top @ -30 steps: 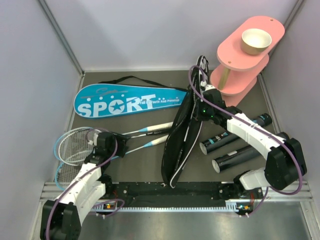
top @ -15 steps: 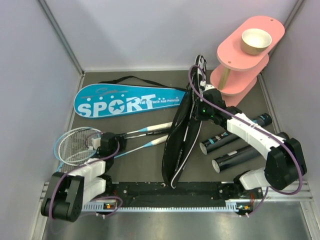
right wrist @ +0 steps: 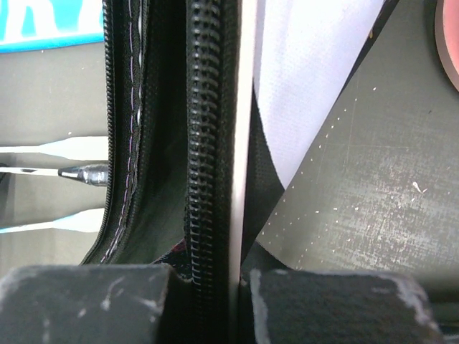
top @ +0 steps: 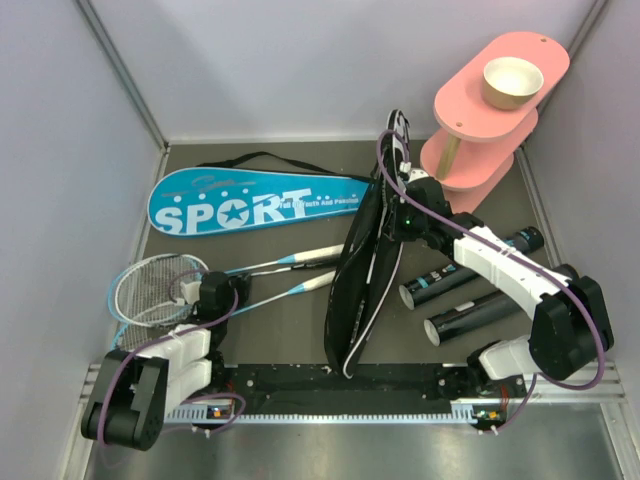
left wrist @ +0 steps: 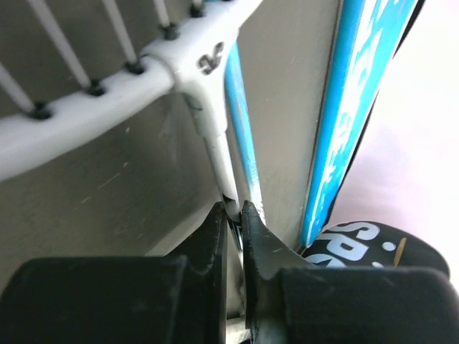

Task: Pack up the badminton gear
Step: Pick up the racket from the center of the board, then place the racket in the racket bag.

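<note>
Left wrist view: racket shaft point(left wrist: 217, 147) lies pinched between left fingers point(left wrist: 262, 242).

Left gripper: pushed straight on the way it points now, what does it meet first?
Probably the table top, just under the left gripper; its jaws pinch the shaft of the thin white racket.

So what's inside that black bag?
Through the open zip of the black bag, only dark lining shows, with nothing packed in view. The right fingers pinch its zip edge, and the bag's own sides cover the rest of the inside.
</note>
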Controlling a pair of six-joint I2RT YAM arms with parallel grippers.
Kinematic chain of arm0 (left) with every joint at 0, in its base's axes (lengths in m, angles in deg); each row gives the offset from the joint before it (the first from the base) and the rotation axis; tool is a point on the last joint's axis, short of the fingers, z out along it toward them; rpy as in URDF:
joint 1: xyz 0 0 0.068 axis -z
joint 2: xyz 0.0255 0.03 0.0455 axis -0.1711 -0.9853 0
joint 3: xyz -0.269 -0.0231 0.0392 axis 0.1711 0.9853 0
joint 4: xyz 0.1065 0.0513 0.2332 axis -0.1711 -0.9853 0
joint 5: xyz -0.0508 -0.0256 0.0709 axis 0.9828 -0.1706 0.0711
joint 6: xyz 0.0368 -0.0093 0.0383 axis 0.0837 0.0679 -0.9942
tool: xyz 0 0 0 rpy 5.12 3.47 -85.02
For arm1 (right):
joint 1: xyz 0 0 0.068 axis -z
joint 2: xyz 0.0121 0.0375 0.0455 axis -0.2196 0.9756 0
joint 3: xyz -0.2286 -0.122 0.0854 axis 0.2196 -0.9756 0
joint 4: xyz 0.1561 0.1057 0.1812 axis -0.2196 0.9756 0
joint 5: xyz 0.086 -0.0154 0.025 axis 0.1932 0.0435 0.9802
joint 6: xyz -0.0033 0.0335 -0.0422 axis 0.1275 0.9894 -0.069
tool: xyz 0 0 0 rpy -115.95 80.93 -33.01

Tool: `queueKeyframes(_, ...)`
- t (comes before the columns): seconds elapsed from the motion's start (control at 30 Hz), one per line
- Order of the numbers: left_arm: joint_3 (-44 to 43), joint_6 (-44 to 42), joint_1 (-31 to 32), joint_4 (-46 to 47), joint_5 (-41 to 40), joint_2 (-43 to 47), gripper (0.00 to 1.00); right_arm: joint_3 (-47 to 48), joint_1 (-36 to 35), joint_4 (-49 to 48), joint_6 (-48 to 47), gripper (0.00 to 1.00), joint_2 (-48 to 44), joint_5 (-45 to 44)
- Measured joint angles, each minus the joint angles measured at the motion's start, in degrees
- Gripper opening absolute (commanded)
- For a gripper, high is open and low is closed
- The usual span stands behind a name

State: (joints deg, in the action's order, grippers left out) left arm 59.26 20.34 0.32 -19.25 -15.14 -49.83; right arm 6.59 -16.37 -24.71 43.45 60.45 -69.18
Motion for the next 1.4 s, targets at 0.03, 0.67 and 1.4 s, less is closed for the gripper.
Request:
queueKeyframes(0.03, 0.0, 0.0, 0.0, 0.3, -0.1, 0.0, 0.00, 0.0, 0.0, 0.0, 0.0, 0.00, 0.0, 0.1)
queueKeyframes(0.67, -47.6, -54.8, 2.5, -42.1, -0.9, 10.2, 0.00, 9.6, -1.6, 4.8, -0.3, 0.00, 3.4, -6.4)
queueKeyframes(1.4, -85.6, -81.9, 26.3, -76.8, -6.1, -6.6, 0.00, 29.6, -0.7, 10.2, 4.4, 0.00, 20.3, -15.6)
